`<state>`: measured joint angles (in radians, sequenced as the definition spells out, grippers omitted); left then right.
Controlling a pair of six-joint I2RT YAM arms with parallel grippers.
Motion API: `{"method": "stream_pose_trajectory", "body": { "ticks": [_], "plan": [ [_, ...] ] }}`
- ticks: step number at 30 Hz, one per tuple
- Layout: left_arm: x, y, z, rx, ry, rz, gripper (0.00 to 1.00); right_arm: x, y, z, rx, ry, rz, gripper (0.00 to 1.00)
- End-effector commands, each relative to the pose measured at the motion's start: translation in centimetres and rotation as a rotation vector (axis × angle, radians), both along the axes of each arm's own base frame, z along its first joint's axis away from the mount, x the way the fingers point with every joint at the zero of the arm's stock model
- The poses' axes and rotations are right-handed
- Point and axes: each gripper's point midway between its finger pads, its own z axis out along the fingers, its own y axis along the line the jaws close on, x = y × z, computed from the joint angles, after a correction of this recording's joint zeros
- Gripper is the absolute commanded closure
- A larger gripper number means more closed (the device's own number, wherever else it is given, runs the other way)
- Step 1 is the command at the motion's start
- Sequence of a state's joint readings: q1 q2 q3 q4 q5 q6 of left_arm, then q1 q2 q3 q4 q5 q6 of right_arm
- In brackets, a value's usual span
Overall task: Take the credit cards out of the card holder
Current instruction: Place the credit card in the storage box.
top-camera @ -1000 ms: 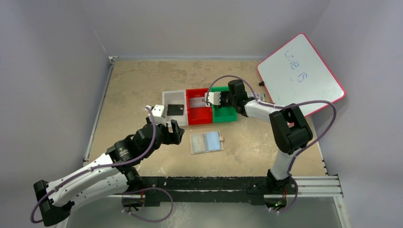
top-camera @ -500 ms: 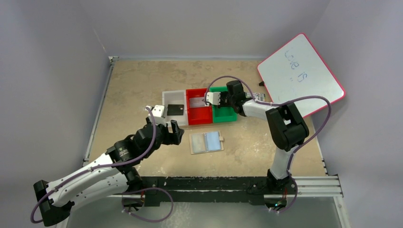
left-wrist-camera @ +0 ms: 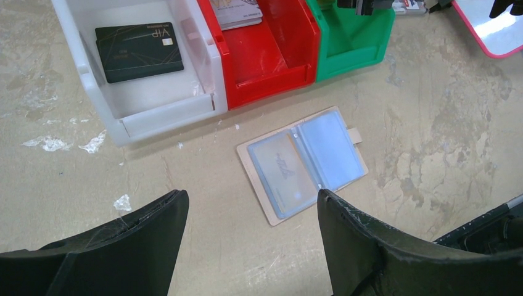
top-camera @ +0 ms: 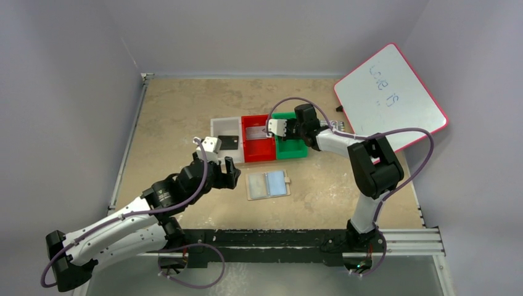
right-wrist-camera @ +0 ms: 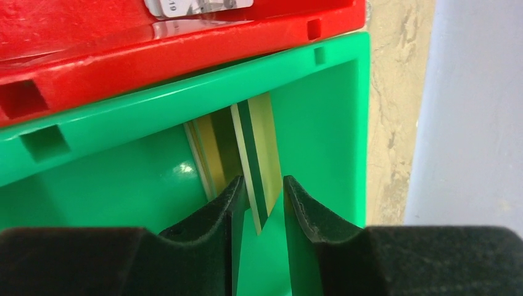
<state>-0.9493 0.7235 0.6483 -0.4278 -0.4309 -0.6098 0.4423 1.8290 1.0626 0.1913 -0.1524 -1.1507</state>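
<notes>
The tan card holder [top-camera: 267,184] lies open and flat on the table, its two light-blue pockets facing up [left-wrist-camera: 302,165]; the left pocket shows a pale insert with dark script. My left gripper [left-wrist-camera: 253,200] hovers open just left of it, touching nothing [top-camera: 229,176]. My right gripper [top-camera: 274,127] reaches into the green bin [right-wrist-camera: 123,185]. A green and gold card [right-wrist-camera: 259,154] stands on edge between its parted fingers, with a gap on the right side [right-wrist-camera: 264,185]. A black card [left-wrist-camera: 140,51] lies in the white bin, and a pale card [left-wrist-camera: 237,11] in the red bin.
The white [top-camera: 223,126], red [top-camera: 259,150] and green [top-camera: 290,149] bins stand side by side behind the card holder. A pink-rimmed whiteboard [top-camera: 388,95] leans at the far right. Small scraps of white litter [left-wrist-camera: 123,202] dot the table.
My right gripper's jaws have parted around the green and gold card in the green bin. The left arm has shifted slightly towards the card holder, still open.
</notes>
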Motion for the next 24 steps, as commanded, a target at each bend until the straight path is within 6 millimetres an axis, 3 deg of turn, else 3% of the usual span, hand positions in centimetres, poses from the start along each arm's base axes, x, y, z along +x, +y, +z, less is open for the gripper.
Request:
{"method": "stream_pose_trajectory", "body": {
  "ticks": [1, 10, 15, 17, 21, 23, 24],
  "plan": [
    [0.2, -0.4, 0.8, -0.032, -0.018, -0.003, 0.24, -0.1, 1.1, 2.1, 0.058, 0.004, 0.019, 0.67],
    [0.3, -0.5, 0.4, -0.018, -0.007, -0.001, 0.24, 0.5, 1.3, 1.6, 0.056, 0.017, 0.015, 0.65],
    [0.3, -0.4, 0.3, -0.017, -0.004, 0.005, 0.24, 0.7, 1.7, 3.6, 0.136, -0.003, -0.026, 0.64],
    [0.3, -0.2, 0.4, -0.018, -0.006, 0.011, 0.24, 1.1, 1.9, 5.8, 0.239, -0.018, -0.103, 0.62],
    [0.4, 0.4, 0.7, -0.024, -0.016, 0.039, 0.24, -0.8, 2.9, 10.2, 0.58, 0.036, -0.25, 0.6],
    [0.5, 0.8, 1.1, -0.036, -0.029, 0.062, 0.24, -0.9, 1.8, 11.3, 0.771, 0.094, -0.467, 0.59],
    [0.5, 1.0, 1.2, -0.039, -0.034, 0.074, 0.24, -1.0, 1.2, 10.9, 0.832, 0.172, -0.611, 0.59]
  ]
}}
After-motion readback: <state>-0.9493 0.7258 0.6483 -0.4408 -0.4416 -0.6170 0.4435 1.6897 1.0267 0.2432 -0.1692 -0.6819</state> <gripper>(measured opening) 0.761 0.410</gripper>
